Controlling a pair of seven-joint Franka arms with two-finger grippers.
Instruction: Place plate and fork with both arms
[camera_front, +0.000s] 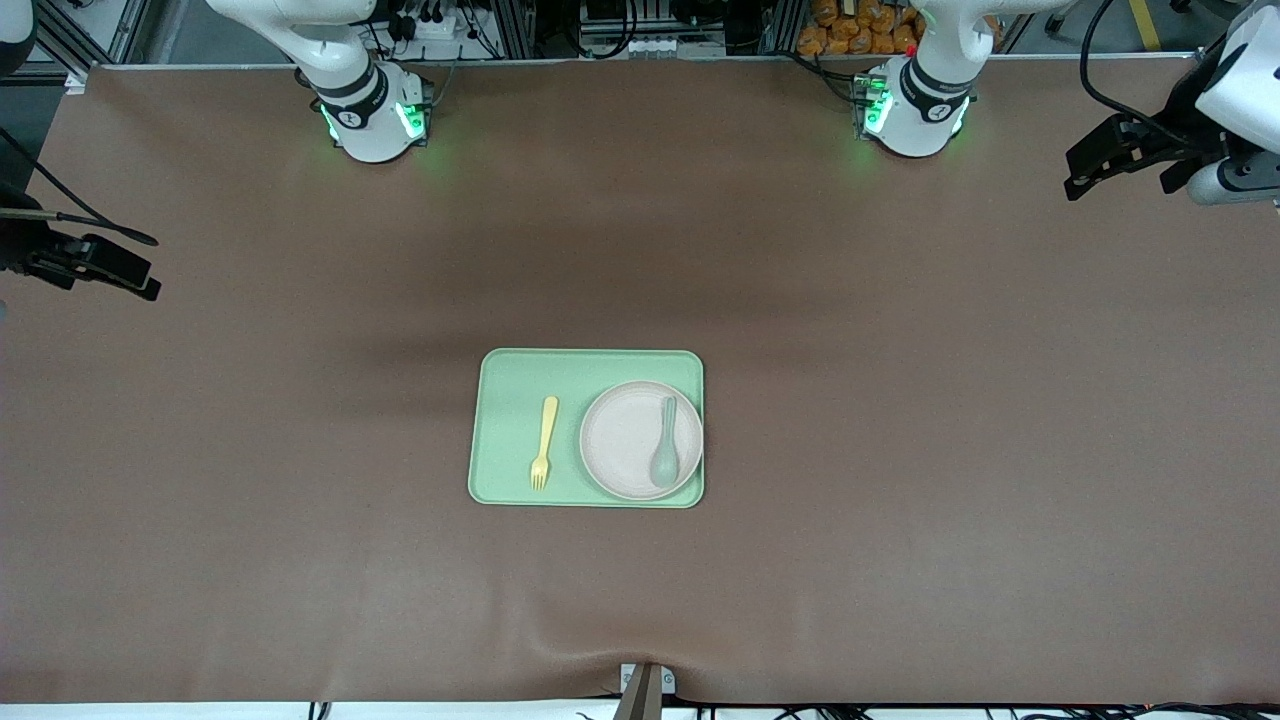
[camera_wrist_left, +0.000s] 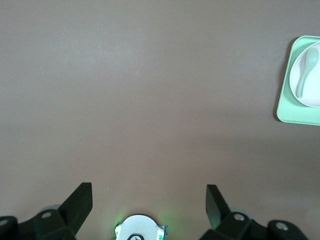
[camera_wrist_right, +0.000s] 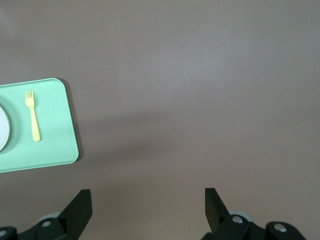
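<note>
The pale pink plate lies in the light-green tray at mid-table, on the tray's half toward the left arm. The yellow fork lies flat in the tray beside it, tines toward the front camera. My left gripper hangs open high over the mat on the left arm's side, holding nothing. My right gripper hangs open and empty at the right arm's end. The left wrist view shows its gripper over bare mat, with the tray and plate at the frame's edge. The right wrist view shows its gripper, the tray and the fork.
A grey-green spoon rests on the plate, bowl toward the front camera. A brown mat covers the whole table. The two arm bases stand along the table's edge farthest from the front camera.
</note>
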